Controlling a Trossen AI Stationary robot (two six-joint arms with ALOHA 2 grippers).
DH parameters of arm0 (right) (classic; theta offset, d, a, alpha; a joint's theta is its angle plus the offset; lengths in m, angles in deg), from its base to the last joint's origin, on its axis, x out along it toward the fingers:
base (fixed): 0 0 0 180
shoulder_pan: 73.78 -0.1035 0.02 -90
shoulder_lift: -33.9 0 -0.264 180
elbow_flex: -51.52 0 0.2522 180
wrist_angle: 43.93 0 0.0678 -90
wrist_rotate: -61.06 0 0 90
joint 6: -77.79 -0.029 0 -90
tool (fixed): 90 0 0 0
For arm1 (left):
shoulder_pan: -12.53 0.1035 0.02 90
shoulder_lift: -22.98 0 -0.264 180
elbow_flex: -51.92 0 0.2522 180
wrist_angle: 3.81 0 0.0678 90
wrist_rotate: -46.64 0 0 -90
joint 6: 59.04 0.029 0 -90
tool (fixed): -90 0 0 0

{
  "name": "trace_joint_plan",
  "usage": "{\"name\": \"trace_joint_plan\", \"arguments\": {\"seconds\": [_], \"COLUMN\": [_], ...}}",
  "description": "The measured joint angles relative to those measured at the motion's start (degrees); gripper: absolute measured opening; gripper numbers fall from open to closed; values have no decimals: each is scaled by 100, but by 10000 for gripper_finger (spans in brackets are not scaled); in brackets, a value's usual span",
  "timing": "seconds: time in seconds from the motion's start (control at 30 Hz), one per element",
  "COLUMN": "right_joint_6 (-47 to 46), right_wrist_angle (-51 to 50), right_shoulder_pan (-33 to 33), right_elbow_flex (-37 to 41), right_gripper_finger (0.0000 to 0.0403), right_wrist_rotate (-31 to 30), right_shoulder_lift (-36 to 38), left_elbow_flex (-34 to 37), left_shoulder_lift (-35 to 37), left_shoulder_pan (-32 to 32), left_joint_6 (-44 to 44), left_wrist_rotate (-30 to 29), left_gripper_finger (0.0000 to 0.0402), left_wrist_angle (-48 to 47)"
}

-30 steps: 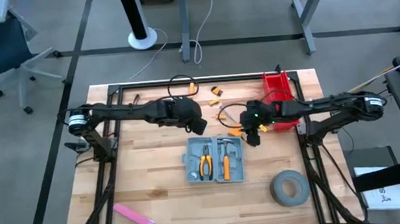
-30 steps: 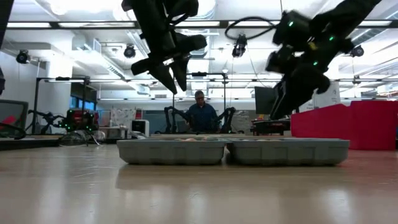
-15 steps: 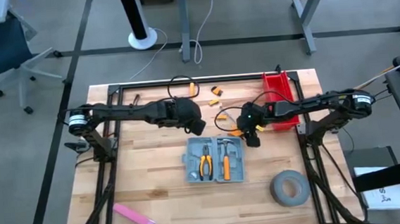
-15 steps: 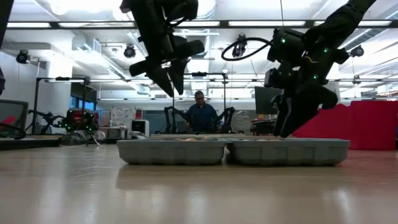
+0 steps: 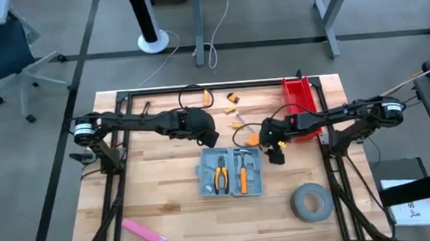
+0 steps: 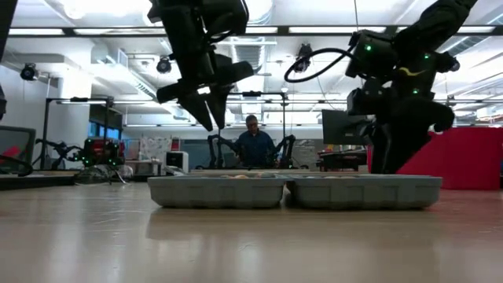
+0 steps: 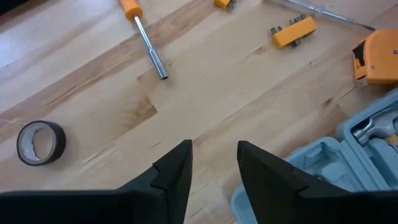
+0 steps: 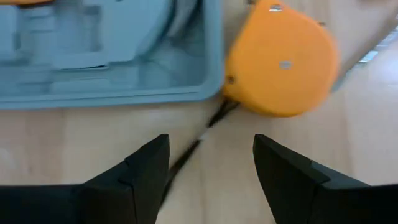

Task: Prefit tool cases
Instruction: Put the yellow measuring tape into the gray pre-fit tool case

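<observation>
The case lies open and flat on the table, with pliers and a hammer in its recesses. The left gripper hangs above the table just beyond the case's far left corner, its fingers parted with nothing between them. The right gripper sits low by the case's right edge, fingers spread and empty, an orange tape measure just ahead of them touching the case's corner. A tape roll lies well apart, nearer the front.
</observation>
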Motion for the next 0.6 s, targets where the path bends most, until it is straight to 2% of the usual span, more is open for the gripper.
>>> {"name": "trace_joint_plan", "arguments": {"seconds": [0.23,0.6], "right_joint_6": [-161,-296], "right_wrist_angle": [-147,-87], "right_shoulder_pan": [-374,-459], "right_elbow_flex": [80,364], "right_gripper_finger": [206,204], "right_wrist_rotate": [-150,-255], "right_shoulder_lift": [0,9], "left_elbow_flex": [-5,-8], "left_shoulder_lift": [1,2], "left_shoulder_pan": [-7,-11], "left_joint_6": [0,0], "left_wrist_rotate": [2,48], "left_gripper_finger": [144,135], "left_wrist_angle": [2,1]}}
